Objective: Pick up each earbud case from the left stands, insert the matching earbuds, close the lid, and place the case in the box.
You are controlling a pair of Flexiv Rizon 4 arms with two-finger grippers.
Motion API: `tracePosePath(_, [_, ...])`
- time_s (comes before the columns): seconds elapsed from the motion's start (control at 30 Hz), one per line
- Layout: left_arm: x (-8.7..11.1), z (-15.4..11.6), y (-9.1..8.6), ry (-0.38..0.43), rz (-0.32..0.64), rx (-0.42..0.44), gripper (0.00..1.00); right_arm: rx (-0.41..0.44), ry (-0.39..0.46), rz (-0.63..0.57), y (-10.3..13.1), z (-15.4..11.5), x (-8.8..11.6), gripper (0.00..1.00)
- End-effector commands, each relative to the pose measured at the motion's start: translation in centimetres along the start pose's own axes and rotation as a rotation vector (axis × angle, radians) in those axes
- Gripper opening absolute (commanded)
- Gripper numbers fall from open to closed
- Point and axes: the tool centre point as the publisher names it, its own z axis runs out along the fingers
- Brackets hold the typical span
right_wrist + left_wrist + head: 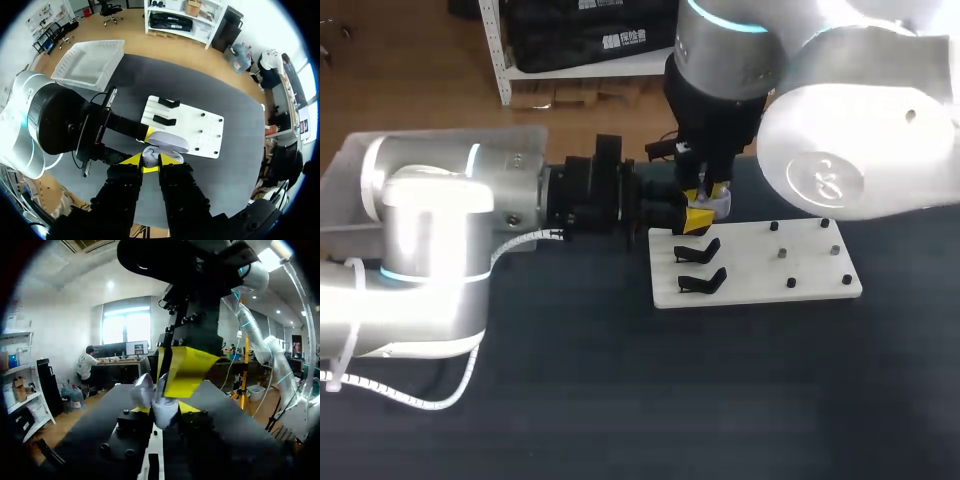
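1. A pale open box [90,64] stands at the left edge of the dark surface [620,400].
2. The left arm [430,240] is extended level towards the middle.
3. The left end effector [165,410] is pinched on the white earbud case [167,142] from two sides. The case is held above the surface, beside the stand end of the board, and its lid appears raised.
4. The right end effector [151,160] points straight down onto the case from above. It grips the case too.
5. A white board [800,275] lies flat just right of the case. Two black stands [700,250] are seen at its left end and small dark pegs [783,254] at its right.
6. The right arm [860,110] enters from the upper right corner.
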Motion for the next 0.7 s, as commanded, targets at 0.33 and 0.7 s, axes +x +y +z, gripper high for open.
tracePosePath(0.33, [0.09, 0.05, -0.17, -0.009, 0.006, -0.006, 0.0, 0.01, 0.001, -0.002, -0.21, 0.26, 0.22, 0.05])
tracePosePath(0.7, [0.09, 0.05, -0.17, -0.009, 0.006, -0.006, 0.0, 0.012, 0.002, -0.004, -0.26, 0.23, 0.42, 0.24])
